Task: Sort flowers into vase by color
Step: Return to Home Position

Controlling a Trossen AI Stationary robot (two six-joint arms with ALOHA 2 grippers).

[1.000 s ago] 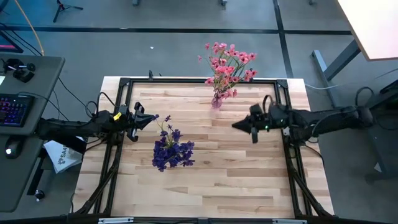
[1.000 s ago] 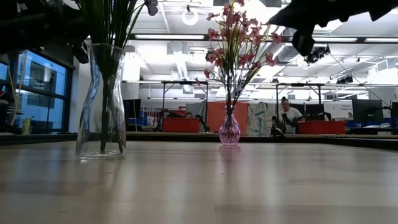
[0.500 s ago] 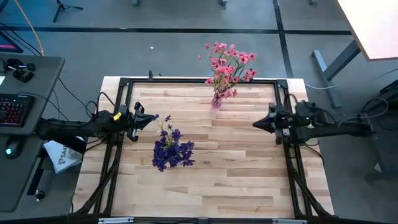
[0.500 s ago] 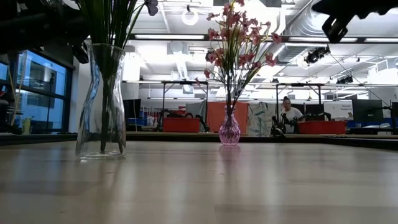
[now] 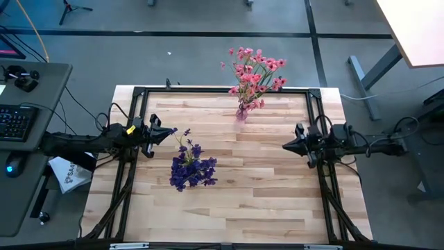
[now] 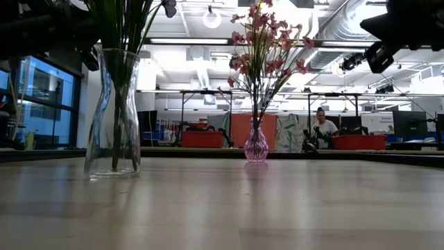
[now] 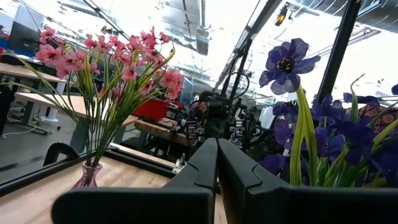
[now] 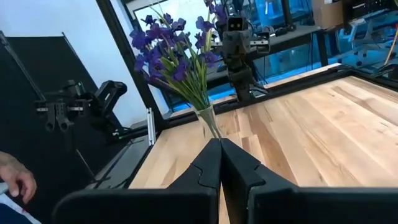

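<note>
The pink flowers [image 5: 255, 69] stand in a small pink vase [image 6: 256, 148] at the table's far edge. The purple flowers [image 5: 191, 167] stand with their stems in a tall clear vase [image 6: 112, 118] left of the table's middle. My left gripper [image 5: 171, 131] is shut and empty, above the table just left of the purple bunch. My right gripper [image 5: 285, 146] is shut and empty, above the table's right side, pointing left. In the left wrist view both the pink bunch [image 7: 118, 68] and purple blossoms [image 7: 323, 118] show beyond the fingers.
A dark metal frame [image 5: 208, 90] runs around the table's far and side edges. Bare wood [image 5: 236, 201] lies between the vases and the near edge. A desk with a keyboard [image 5: 14, 121] stands left of the table. A person's hand [image 8: 15, 177] shows beyond the table.
My right gripper has drawn back from the table's middle toward the right edge, away from the pink vase, and stays shut. The flowers and vases have kept still.
</note>
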